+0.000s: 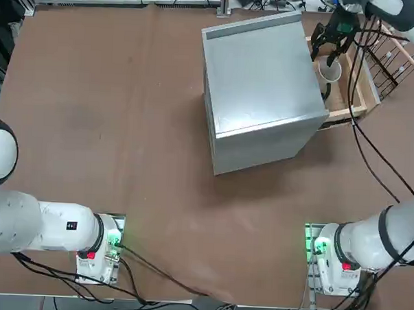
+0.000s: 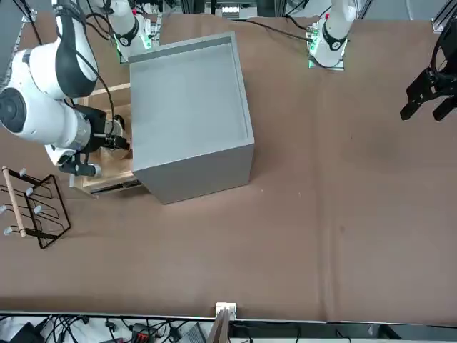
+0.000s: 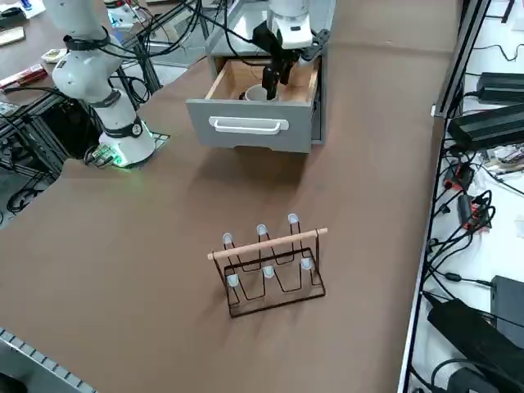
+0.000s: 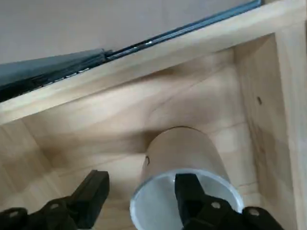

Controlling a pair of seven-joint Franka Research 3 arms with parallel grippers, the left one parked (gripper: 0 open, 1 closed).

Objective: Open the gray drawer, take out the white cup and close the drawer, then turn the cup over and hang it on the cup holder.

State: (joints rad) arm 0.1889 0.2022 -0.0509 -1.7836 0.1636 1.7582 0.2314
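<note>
The gray drawer (image 1: 261,89) stands at the far right of the table with its drawer pulled out, showing the light wooden tray (image 1: 361,89). The white cup (image 1: 329,70) stands upright in the tray, mouth up (image 3: 255,94). My right gripper (image 1: 330,54) is lowered into the tray over the cup. In the right wrist view the gripper (image 4: 142,182) is open. One of its fingers (image 4: 189,191) is inside the cup (image 4: 182,153) and the other is outside the wall, apart from it. The cup holder (image 1: 393,63) stands on the table beyond the drawer front (image 3: 270,266).
The drawer front with its white handle (image 3: 250,124) sticks out toward the cup holder. The tray's wooden walls (image 4: 144,62) close in around the cup. Black cables (image 1: 365,145) hang from my right arm beside the tray. Open brown tabletop (image 1: 112,123) lies to the cabinet's left.
</note>
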